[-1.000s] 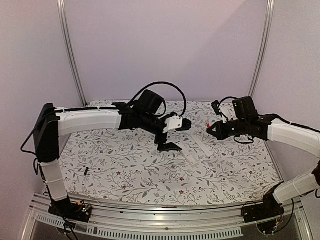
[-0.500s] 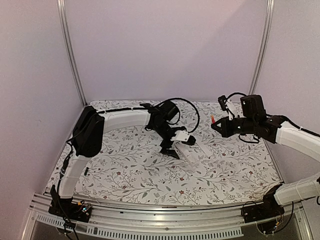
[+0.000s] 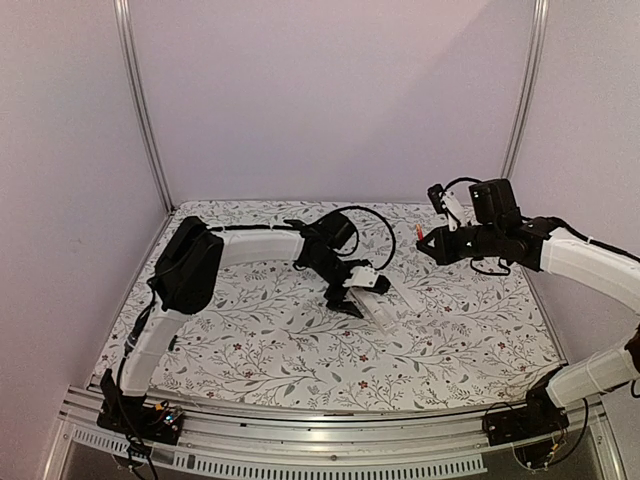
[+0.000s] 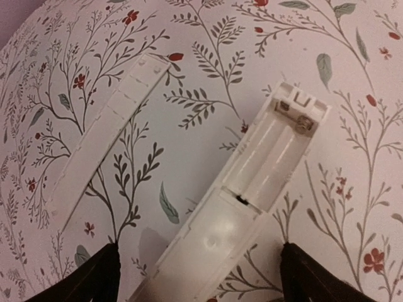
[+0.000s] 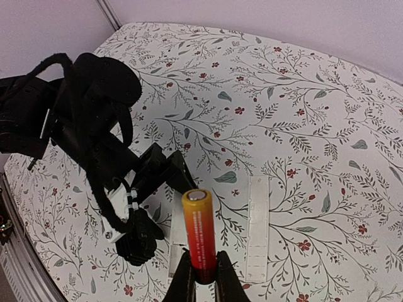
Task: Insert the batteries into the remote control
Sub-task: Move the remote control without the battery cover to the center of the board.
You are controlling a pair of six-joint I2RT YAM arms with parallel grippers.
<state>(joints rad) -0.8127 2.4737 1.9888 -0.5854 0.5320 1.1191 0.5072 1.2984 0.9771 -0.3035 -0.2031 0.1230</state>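
The white remote control [image 4: 252, 182] lies on the floral table with its battery slot open and empty, and also shows in the top view [image 3: 383, 313]. My left gripper [image 4: 200, 284] is open just above it, one finger on either side of the remote's body; in the top view the left gripper [image 3: 350, 298] is at mid-table. My right gripper [image 5: 203, 280] is shut on the lower end of the red-orange battery [image 5: 200, 236], held upright in the air to the right of the remote [image 3: 423, 238]. The black battery [image 3: 172, 343] lies far left on the table.
The loose white cover strip [image 4: 107, 129] lies beside the remote, on its right in the top view [image 3: 406, 293] and in the right wrist view [image 5: 258, 229]. The left arm's links and cable [image 3: 300, 240] stretch across the table's left half.
The left arm has swung in and down, so its open gripper now straddles the remote. The right gripper has stayed raised with the battery, shifting only slightly.
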